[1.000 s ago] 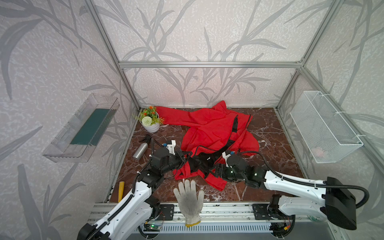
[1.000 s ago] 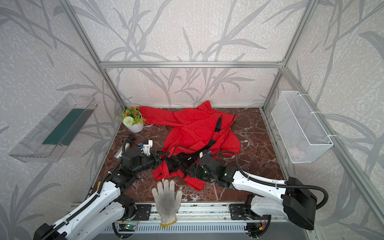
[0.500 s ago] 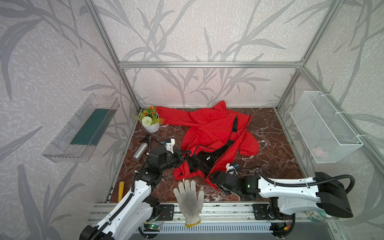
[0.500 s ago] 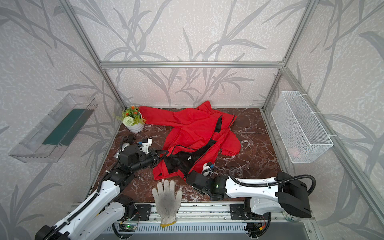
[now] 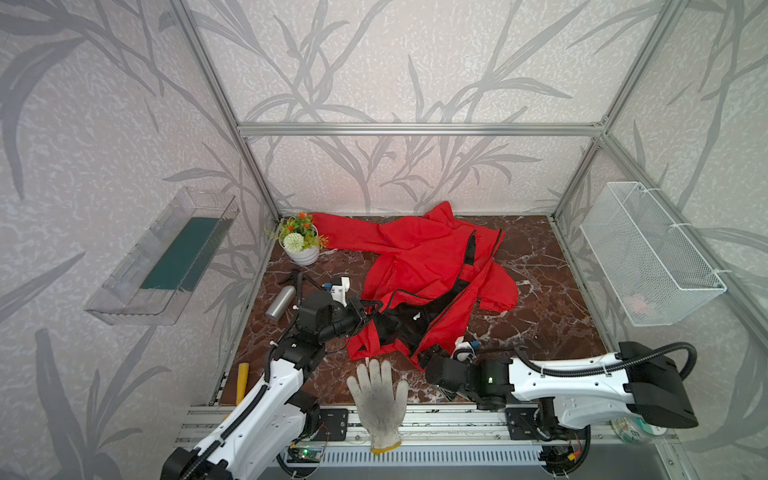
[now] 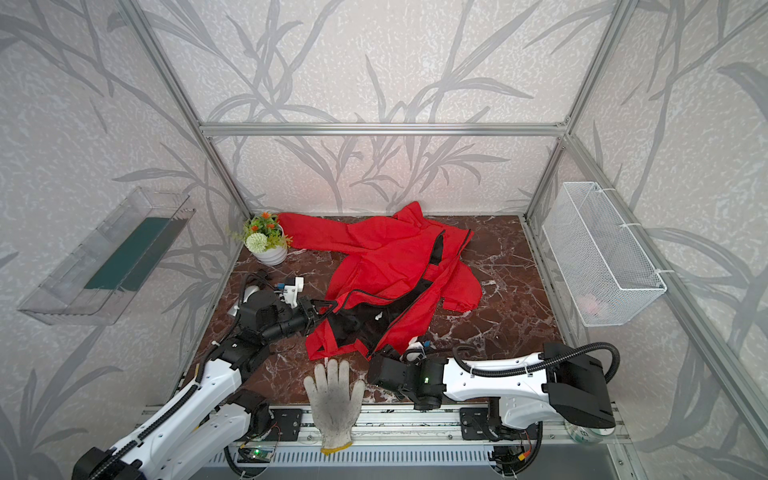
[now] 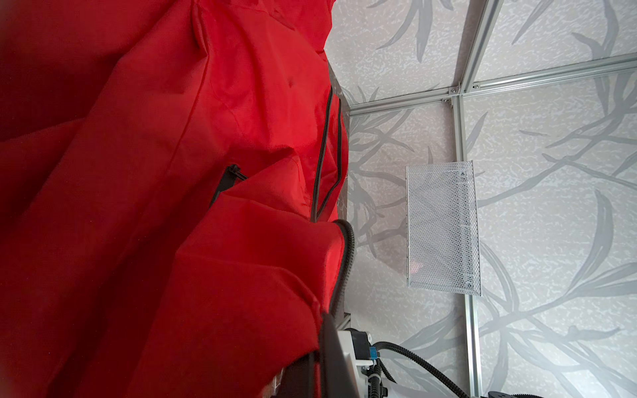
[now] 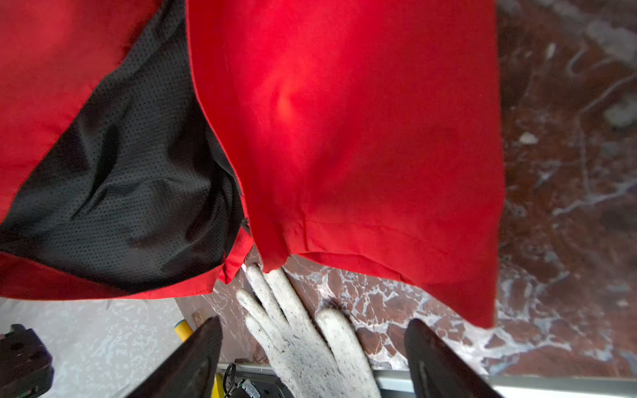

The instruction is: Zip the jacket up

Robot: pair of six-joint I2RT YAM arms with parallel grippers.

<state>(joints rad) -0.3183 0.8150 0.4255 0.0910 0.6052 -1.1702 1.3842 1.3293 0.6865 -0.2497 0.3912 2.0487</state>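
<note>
Jacket: the jacket (image 5: pixel 419 266) lies open in the middle of a top view, on the table (image 5: pixel 540 299).
Feel: I think it is light, soft and slippery.
Hold: low, by the zipper (image 7: pixel 349 255).
Left hand: my left hand (image 5: pixel 365 311) is closed, pinching the jacket's edge.
Right hand: my right hand (image 8: pixel 312 348) is wide open and empty, beside the glove (image 8: pixel 293 344).

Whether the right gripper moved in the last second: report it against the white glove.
Yes. The right gripper drew back from over the jacket toward the front rail, ending open beside the white glove.
</note>
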